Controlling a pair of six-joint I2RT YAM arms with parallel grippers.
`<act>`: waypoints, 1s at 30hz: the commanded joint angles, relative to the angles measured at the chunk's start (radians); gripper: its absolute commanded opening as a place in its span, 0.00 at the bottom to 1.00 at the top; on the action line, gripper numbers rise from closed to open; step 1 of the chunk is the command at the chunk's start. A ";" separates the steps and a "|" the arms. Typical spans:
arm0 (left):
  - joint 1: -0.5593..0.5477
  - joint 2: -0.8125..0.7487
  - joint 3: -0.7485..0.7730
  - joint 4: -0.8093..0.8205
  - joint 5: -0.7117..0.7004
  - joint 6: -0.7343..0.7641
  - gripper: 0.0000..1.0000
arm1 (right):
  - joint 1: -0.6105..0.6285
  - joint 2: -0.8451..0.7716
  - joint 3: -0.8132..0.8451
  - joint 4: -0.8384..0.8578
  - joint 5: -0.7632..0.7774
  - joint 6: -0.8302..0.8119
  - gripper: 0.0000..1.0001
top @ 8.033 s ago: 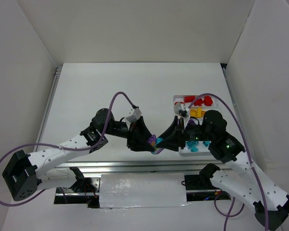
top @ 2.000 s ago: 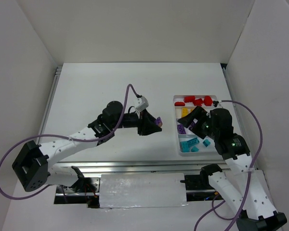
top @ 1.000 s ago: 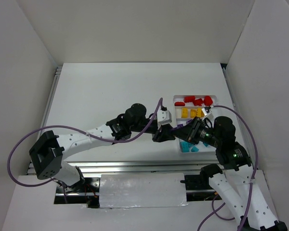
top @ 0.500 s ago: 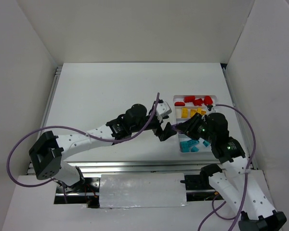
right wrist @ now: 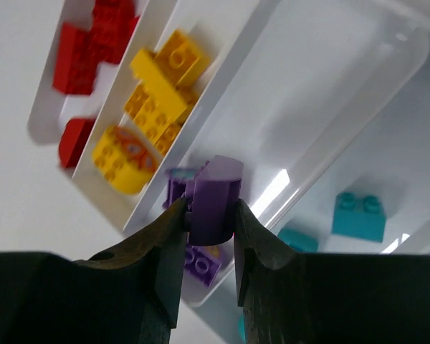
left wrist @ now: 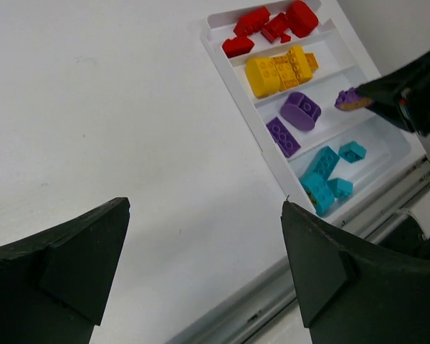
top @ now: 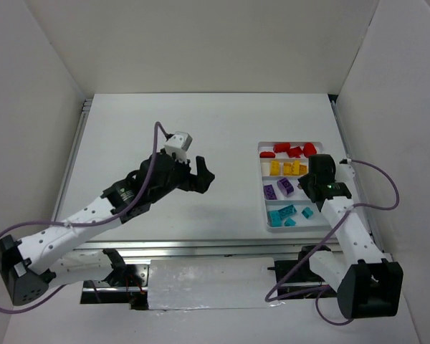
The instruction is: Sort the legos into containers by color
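One purple lego (right wrist: 215, 188) sits clamped between the two fingers of the right gripper (right wrist: 208, 211). We see it pinched from both sides, its rounded end poking out past the fingertips. From the left wrist view we find that piece held up over the white tray (left wrist: 330, 127), above the third compartment counted from the far end.

Two purple legos (left wrist: 301, 112) already lie in that compartment, one rounded and one flat, side by side near its left end. We count the other rows outward from there. Several yellow-orange legos (left wrist: 279, 68) are bunched in the compartment just beyond. The red legos (left wrist: 272, 25) lie in the farthest one, and a few teal legos (left wrist: 321, 163) are loosely scattered in the compartment nearest the arms. Each colour keeps to its own row.

We see the tray standing on the right half of the white table (top: 165, 129), right in front of the right arm.

Over the middle of the table hangs the left gripper (left wrist: 205, 206), well apart from the tray. Its jaws are spread wide with nothing between them, only bare tabletop below.
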 commanded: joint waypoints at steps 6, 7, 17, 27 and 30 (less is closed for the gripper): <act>-0.010 -0.166 -0.034 -0.231 -0.044 -0.046 0.99 | -0.094 0.117 0.014 0.146 0.056 -0.047 0.47; -0.010 -0.183 -0.035 -0.241 -0.032 -0.049 1.00 | -0.094 0.125 0.018 0.160 0.039 -0.057 0.64; -0.008 -0.235 0.046 -0.480 -0.194 -0.096 0.99 | -0.095 0.105 0.154 0.076 -0.083 -0.174 0.99; 0.117 -0.240 0.181 -0.767 -0.635 -0.205 1.00 | 0.336 -0.221 0.618 -0.487 -0.021 -0.403 0.99; 0.183 -0.261 0.215 -0.807 -0.696 -0.208 1.00 | 0.346 -0.306 0.761 -0.605 -0.029 -0.455 1.00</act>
